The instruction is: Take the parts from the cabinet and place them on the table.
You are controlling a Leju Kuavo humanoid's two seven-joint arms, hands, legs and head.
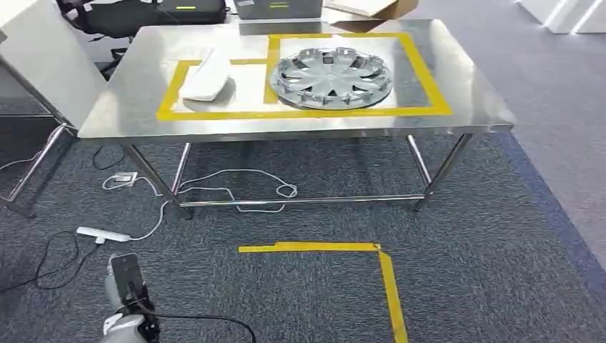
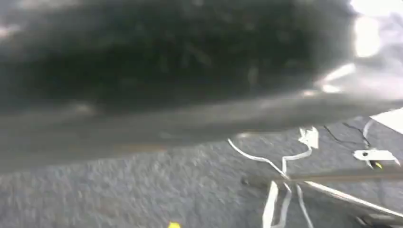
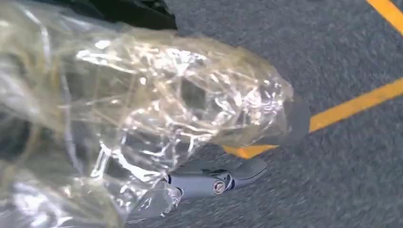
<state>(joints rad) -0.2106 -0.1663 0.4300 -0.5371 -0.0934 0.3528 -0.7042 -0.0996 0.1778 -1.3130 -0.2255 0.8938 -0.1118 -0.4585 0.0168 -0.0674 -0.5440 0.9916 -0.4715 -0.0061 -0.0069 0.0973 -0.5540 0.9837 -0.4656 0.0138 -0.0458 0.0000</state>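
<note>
- Two parts are seen lying on the shiny metal table (image 1: 128,100) in the head view.
- One of them is a round silver wheel cover (image 1: 332,77). It is laid flat inside a box marked with yellow tape (image 1: 431,84).
- The other is a long white part (image 1: 207,75). It is laid in a smaller taped box just beside the wheel cover, and the two are not touching.
- Some crinkly clear plastic is seen up close in the right wrist view. It is wrapped around the right hand, over the floor.
- Most of that hand is hidden by the plastic. One grey finger (image 3: 237,173) is seen poking out from under it.
- The left hand (image 1: 127,300) is seen low in the near left corner of the head view, hanging over the floor well apart from the table. Whether it is open or closed cannot be told.
- The left wrist view is very blurred. A big dark shape, grey carpet and white wires (image 2: 285,166) can be made out.
- The floor is covered with grey carpet (image 1: 464,271). A corner of yellow floor tape (image 1: 314,247) is stuck on it in front of the table.
- White wires and a white plug strip (image 1: 103,234) are seen on the carpet under and beside the table.
</note>
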